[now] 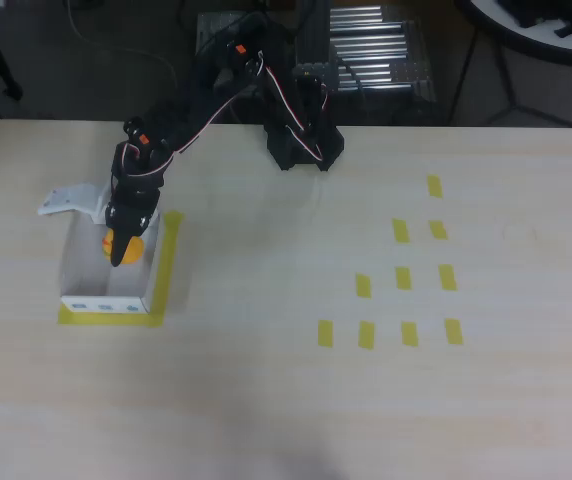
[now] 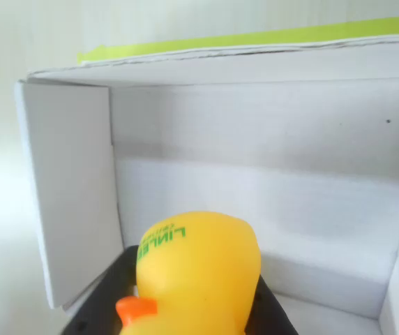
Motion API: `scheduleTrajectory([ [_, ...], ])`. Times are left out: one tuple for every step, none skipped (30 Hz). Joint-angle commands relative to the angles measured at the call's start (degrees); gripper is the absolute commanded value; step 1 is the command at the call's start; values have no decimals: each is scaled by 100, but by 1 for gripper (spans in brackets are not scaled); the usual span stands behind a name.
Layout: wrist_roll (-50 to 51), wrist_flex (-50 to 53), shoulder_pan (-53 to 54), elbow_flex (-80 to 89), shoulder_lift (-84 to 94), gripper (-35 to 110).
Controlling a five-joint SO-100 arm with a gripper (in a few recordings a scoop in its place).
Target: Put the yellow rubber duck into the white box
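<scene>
The yellow rubber duck (image 1: 130, 246) is down inside the white box (image 1: 84, 282), between the fingers of my black gripper (image 1: 121, 248), which is opening. In the wrist view the duck (image 2: 199, 269) is large at the bottom, with green lettering on it and an orange beak, between the black fingers (image 2: 105, 293). Behind it are the box's inner walls and floor (image 2: 269, 174). I cannot tell whether the duck touches the box floor.
Yellow tape (image 1: 166, 270) frames the box's right and front sides. Several small yellow tape rectangles (image 1: 403, 278) lie on the table to the right. The arm's black base (image 1: 301, 150) stands at the table's back edge. A white flap (image 1: 66, 200) sticks out behind the box.
</scene>
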Motion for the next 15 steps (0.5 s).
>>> scheduleTrajectory([
  [-158, -105, 53, 44, 149, 25],
  [-167, -105, 53, 53, 149, 25],
  [-176, -105, 62, 53, 149, 26],
  [-185, -105, 62, 53, 149, 27],
  [-202, -105, 62, 53, 149, 28],
  [-229, -105, 62, 53, 149, 29],
  [-246, -105, 62, 53, 149, 30],
  [-264, -105, 62, 53, 149, 31],
  [-281, -105, 70, 53, 149, 31],
  [-316, -105, 70, 53, 149, 32],
  [-343, -105, 70, 62, 149, 33],
  [-360, -105, 70, 62, 149, 34],
  [-396, -105, 70, 70, 149, 34],
  [-448, -105, 70, 70, 149, 35],
  [-475, -105, 70, 70, 149, 35],
])
